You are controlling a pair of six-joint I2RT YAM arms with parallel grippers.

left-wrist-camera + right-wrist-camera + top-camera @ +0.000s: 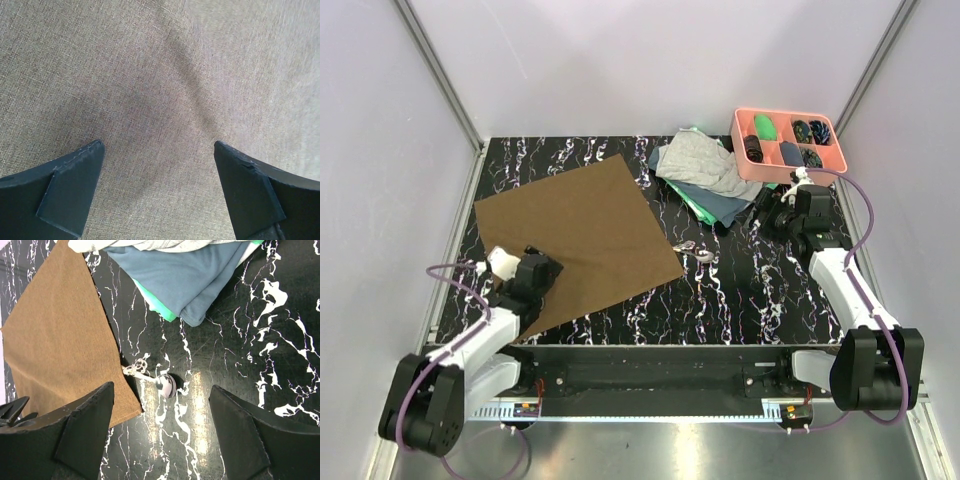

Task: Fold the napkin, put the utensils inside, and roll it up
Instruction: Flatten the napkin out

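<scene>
Left arm (480, 345) and right arm (845, 280) with white links and rounded black joints, purple cables (870, 212) looping along each, dark grey wedge-shaped fingers (70, 192) with flat inner faces.

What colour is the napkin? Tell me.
The napkin is plain brown; top view shows it best.

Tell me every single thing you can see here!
napkin: one, brown, spread flat on the table's left
spoon: one, silver, beside the napkin's right corner
folded cloths: a pile, grey, blue and green, back of the table
tray: one, pink, divided, back right corner
table: one, black with white veins, under everything
left claw: one, dark, open over the napkin
right claw: one, dark, open, right side by the cloths
</scene>
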